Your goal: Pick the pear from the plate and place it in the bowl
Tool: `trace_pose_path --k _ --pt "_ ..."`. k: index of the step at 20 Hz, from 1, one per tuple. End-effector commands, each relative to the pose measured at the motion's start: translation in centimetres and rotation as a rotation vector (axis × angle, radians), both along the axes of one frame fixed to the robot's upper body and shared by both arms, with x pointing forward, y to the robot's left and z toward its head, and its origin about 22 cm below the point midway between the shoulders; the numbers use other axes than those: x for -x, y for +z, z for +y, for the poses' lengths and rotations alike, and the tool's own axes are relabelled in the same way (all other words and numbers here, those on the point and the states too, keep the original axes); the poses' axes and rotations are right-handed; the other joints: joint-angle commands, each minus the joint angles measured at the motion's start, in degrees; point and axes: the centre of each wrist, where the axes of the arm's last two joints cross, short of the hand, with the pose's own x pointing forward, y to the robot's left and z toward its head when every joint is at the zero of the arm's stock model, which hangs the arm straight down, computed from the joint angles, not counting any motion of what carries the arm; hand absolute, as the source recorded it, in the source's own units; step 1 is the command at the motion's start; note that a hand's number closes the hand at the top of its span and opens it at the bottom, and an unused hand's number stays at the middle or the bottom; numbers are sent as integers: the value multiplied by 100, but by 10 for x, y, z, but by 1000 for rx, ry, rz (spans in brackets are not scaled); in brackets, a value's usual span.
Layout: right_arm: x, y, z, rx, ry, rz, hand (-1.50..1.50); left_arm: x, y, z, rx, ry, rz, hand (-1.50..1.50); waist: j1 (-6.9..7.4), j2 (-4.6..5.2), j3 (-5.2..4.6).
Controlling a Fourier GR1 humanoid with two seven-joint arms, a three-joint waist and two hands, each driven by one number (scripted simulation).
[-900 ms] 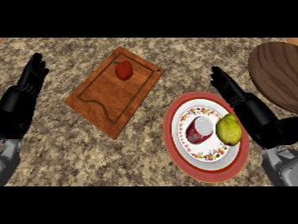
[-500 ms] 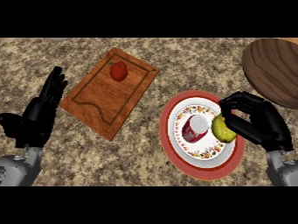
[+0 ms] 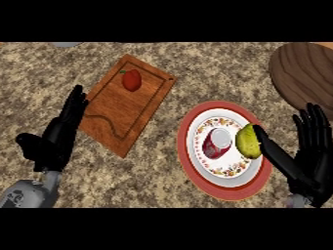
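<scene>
The right hand point(image 3: 314, 161) stands at the near right corner of the worktop point(image 3: 46, 78), its fingers point(image 3: 314, 128) straight and spread, pointing away toward the far edge. Its thumb point(image 3: 273, 152) reaches out to the left and lies against the right side of the pear point(image 3: 249, 140); nothing is curled round the fruit, so the hand holds nothing. The left hand point(image 3: 53, 141) rests open near the left edge, fingers straight and together, pointing up and away, just beside the near left edge of the cutting board point(image 3: 129, 110) without gripping it.

The pear, yellow-green, lies on the right part of the plate point(image 3: 230, 168), a patterned plate set on a red one, toward the near right of the worktop. A dark red object point(image 3: 217, 142) lies on the plate just left of the pear. Farther off, a red fruit point(image 3: 131, 79) sits at the far end of the cutting board. The brown wooden bowl point(image 3: 313, 78) stands at the far right corner, well apart from the pear.
</scene>
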Motion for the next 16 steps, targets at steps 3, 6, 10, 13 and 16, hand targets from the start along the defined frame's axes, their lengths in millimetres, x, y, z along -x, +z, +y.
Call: trace_pose_path --k 3,6,10,13,16 --pt "19 36 -21 94 -153 35 -150 -2 -6 -18 15 -32 6 0 170 20 -5" --pt "27 60 -49 104 -137 163 -150 -4 -14 -24 8 -38 0 0 162 25 -11" --pt "35 75 -49 83 -49 266 -150 -22 7 -27 8 -42 -8 0 169 22 -3" --pt "32 76 -59 19 20 375 -150 0 -15 -23 3 -28 -12 0 213 20 0" --pt "21 82 -55 16 78 469 -150 -17 -16 -12 7 -26 -5 0 205 33 -3"
